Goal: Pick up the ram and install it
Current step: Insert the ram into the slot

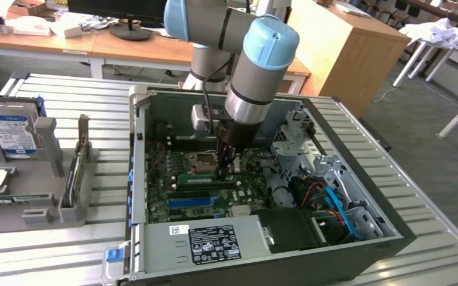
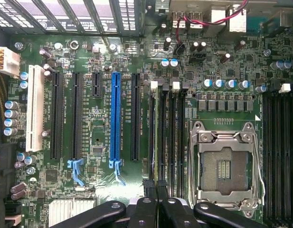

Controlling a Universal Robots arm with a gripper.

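My gripper [image 1: 227, 171] reaches down into the open computer case [image 1: 138, 149], over the motherboard's memory slots beside the CPU socket [image 2: 224, 164]. Its black fingers [image 2: 147, 209] are pressed together. The ram [image 1: 195, 177] is a thin green stick that runs from under the fingertips toward the exterior view's left, in line with a long black slot. In the wrist view the ram [image 2: 157, 142] is seen edge-on as a narrow line leading away from my gripper [image 2: 158, 194]. Whether it sits fully in the slot I cannot tell.
A blue slot strip [image 2: 115, 114] and several black slots lie beside the memory slots. The power supply [image 1: 213, 241] and orange and blue cables [image 1: 333, 199] fill the case's near side. A grey holder with a hard drive [image 1: 10, 134] stands at the exterior view's left.
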